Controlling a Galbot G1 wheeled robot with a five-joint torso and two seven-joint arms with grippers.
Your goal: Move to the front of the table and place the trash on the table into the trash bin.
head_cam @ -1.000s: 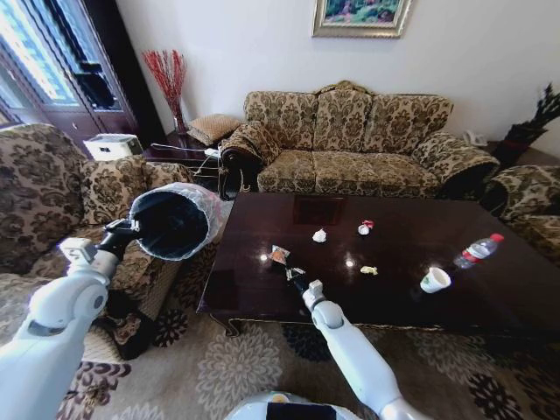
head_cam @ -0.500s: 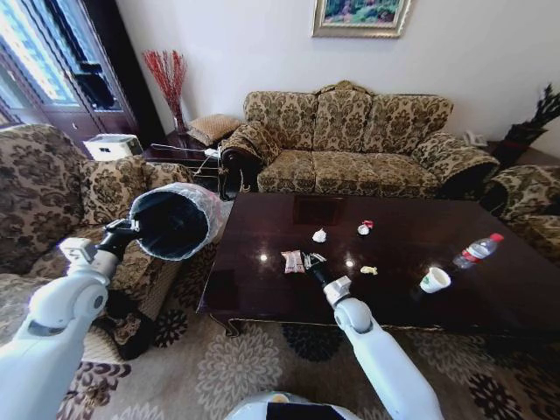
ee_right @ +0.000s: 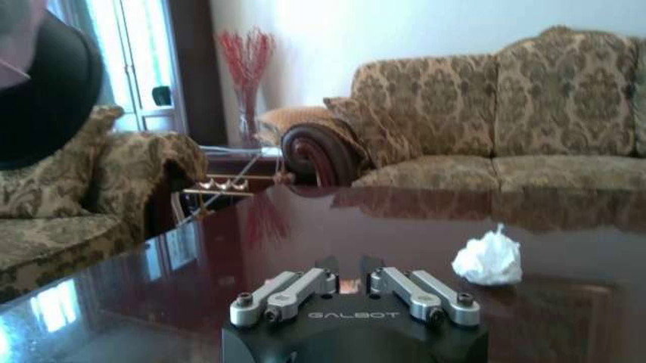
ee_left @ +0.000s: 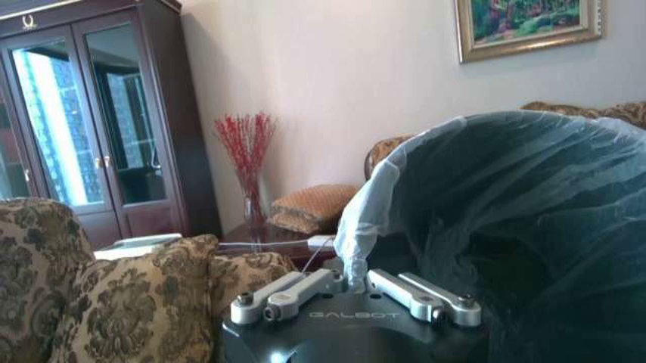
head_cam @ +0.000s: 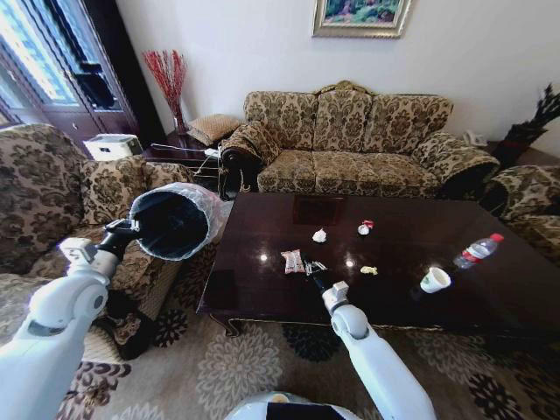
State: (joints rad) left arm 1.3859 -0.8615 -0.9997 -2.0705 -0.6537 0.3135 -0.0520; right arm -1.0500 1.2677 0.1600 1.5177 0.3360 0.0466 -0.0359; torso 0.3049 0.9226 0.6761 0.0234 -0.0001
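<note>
Table (head_cam: 490, 297): dark, glossy, before the sofa (head_cam: 350, 140).
Trash bin (head_cam: 175, 219): tilted, off the table's 9 o'clock side, left gripper (ee_left: 353, 286) pinching its bag rim.
Snack wrapper (head_cam: 292, 261): on the table's near-left part, right gripper (head_cam: 313, 270) beside it at 3 o'clock, fingers pressed nearly together.
Crumpled paper (ee_right: 489, 257): toward 12 o'clock from the wrapper.

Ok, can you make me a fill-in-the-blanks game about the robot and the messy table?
1. The left gripper holds the trash bin by its ____.
2. The right gripper is low over the table, right beside the snack ____.
3. The water bottle lies on its side and has a ____ cap.
4. The paper cup near the bottle is ____ in colour.

Missing words: rim; wrapper; red; white
</note>
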